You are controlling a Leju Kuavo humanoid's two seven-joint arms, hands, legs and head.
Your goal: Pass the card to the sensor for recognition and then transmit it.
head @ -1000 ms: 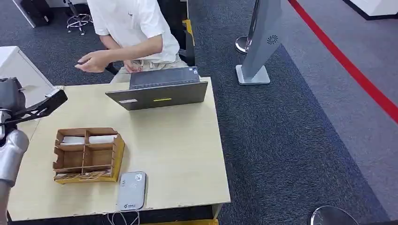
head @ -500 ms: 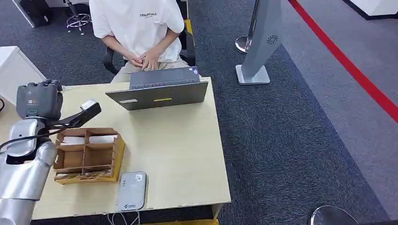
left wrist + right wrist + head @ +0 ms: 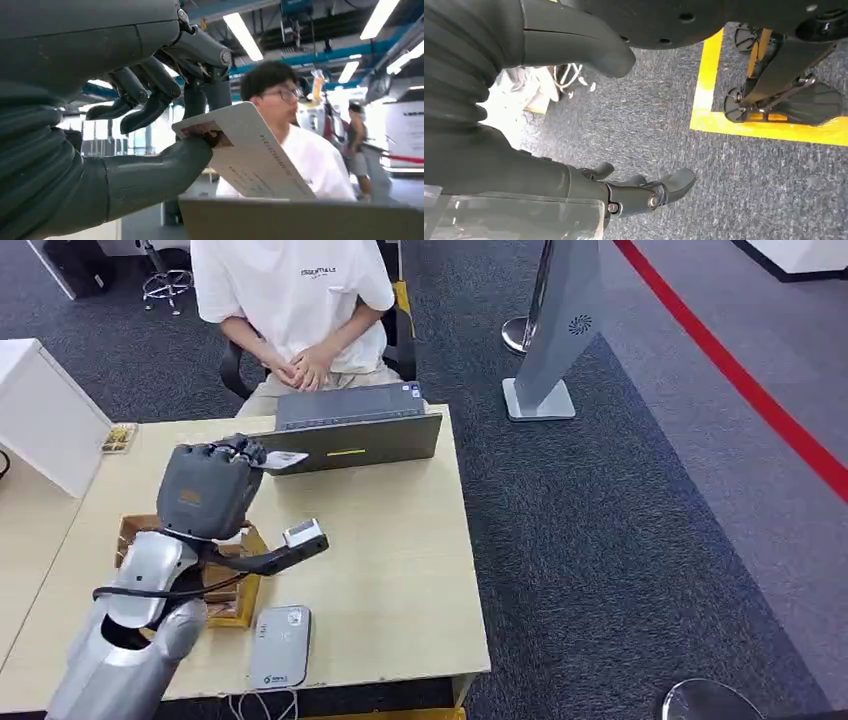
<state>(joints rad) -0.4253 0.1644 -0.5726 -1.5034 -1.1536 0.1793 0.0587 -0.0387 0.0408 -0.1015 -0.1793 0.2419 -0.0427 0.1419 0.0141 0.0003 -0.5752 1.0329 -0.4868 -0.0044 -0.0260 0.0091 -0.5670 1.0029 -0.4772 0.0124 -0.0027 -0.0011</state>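
Head view: the left hand (image 3: pixel 210 488) is up over the table (image 3: pixel 390 570), out toward the laptop (image 3: pixel 345 435), with the card (image 3: pixel 282 461) sticking out of its fingertips toward the laptop's lid. The sensor (image 3: pixel 281 645), that grey pad with the cable, sits at the near edge of the table, just beside the wooden tray (image 3: pixel 245 575). So the card is in the air and well apart from the sensor, closer to the far side of the table. A person (image 3: pixel 300 300) sits behind the laptop with hands folded in the lap.

Left wrist view: this one's clear. The card (image 3: pixel 250 155) is pinched at one corner between the thick thumb (image 3: pixel 165 165) and a finger above it, while the other fingers (image 3: pixel 145 100) curl loosely over the top. The card tilts out past the hand with the person in the background.

Right wrist view: the right hand (image 3: pixel 644 192) hangs down over the carpet, holding nothing, fingers a bit curled and apart.

My read on progress: card is picked up and held fine, but I can't tell from these whether it's been scanned. Given it's away from the sensor, I'd guess the scan is what's left.
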